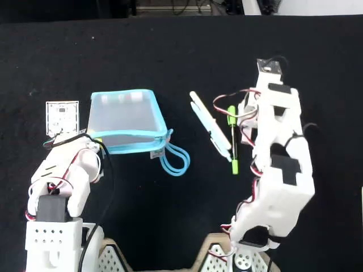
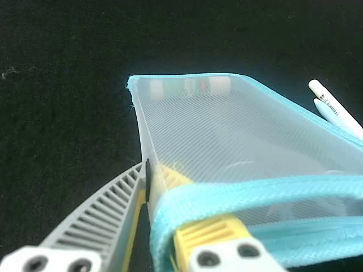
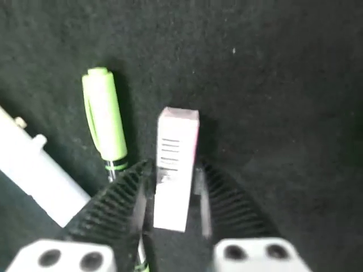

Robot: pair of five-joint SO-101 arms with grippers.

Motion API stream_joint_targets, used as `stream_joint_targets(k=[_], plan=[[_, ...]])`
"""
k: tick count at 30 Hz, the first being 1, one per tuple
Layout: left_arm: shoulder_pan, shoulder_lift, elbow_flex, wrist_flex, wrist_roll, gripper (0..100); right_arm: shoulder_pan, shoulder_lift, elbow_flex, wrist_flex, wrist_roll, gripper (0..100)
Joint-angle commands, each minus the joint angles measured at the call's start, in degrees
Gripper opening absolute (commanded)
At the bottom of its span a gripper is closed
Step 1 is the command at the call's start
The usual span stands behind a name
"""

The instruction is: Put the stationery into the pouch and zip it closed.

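On my black worktop [image 1: 170, 56] the pouch [image 1: 127, 116] lies with my left pincer [image 1: 96, 141] seemingly at its near corner. White pens [image 1: 210, 127] and a green pen [image 1: 233, 141] lie beside my right arm [image 1: 281, 170].

This looks like a robotics lab bench or a hobbyist's test rig rather than a home or office desk. A black cloth [image 1: 170, 51] covers the whole table as a plain backdrop. Two white plastic arms stand at its near edge, the left arm [image 1: 59, 187] at 7 o'clock and the right arm [image 1: 281, 170] at 4 o'clock. Bare red, black and white wires [image 1: 226, 101] loop between their joints. A small white square board [image 1: 62, 116] is mounted on the left arm's wrist, at 9 o'clock. Past the cloth at 12 o'clock run what look like loose cables [image 1: 181, 7].
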Motion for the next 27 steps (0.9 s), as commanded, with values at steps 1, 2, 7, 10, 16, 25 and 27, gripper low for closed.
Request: stream_joint_targets(k=[1,2,7,10,16,25,27], plan=[[0.57,-0.62,-0.75,-1.58,0.44,3,0.26,-0.66,-5.41,3.6,-0.44,16.2],[0.57,-0.62,-0.75,-1.58,0.44,3,0.79,-0.92,-5.41,3.78,-0.62,15.1],[0.57,-0.62,-0.75,-1.58,0.44,3,2.46,-0.84,-5.41,2.2,-1.23,13.8],[0.57,-0.62,-0.75,-1.58,0.44,3,1.58,-0.84,-5.58,0.53,-4.66,13.8],[0.57,-0.62,-0.04,-1.85,0.44,3,-0.44,-0.22,-4.97,-2.46,-7.12,13.8],[0.57,-0.62,1.45,-4.13,0.44,3,-0.35,5.93,-6.73,-6.07,-6.77,13.4],[0.57,-0.62,1.45,-4.13,0.44,3,0.09,6.11,-6.99,-5.98,-6.77,11.1]])
